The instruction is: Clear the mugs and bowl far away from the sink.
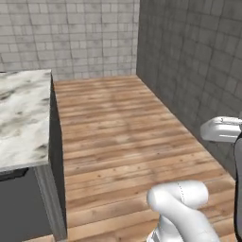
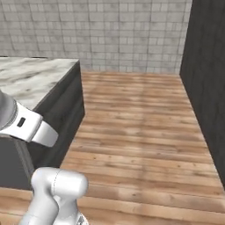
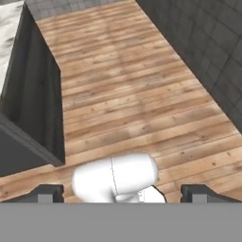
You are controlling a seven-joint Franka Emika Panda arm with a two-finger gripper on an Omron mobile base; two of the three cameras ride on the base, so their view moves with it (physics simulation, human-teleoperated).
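The mugs, the bowl and the sink are out of view. My gripper (image 3: 123, 194) is open in the hand view: its two dark fingertips (image 3: 47, 194) stand far apart at the bottom edge and hold nothing. It hangs high over the wooden floor (image 3: 132, 85) and looks down at it, to the right of the counter's dark end panel (image 3: 33, 108). White arm links cross the right edge of the left base view (image 1: 222, 130) and the left edge of the right base view (image 2: 26, 123).
A marble-topped counter (image 1: 23, 118) (image 2: 30, 79) ends at the left, with dark cabinet sides below it. Bare wooden floor (image 1: 123, 132) runs to a light tiled back wall (image 2: 123, 30). A dark grey tiled wall (image 1: 189, 56) closes the right side.
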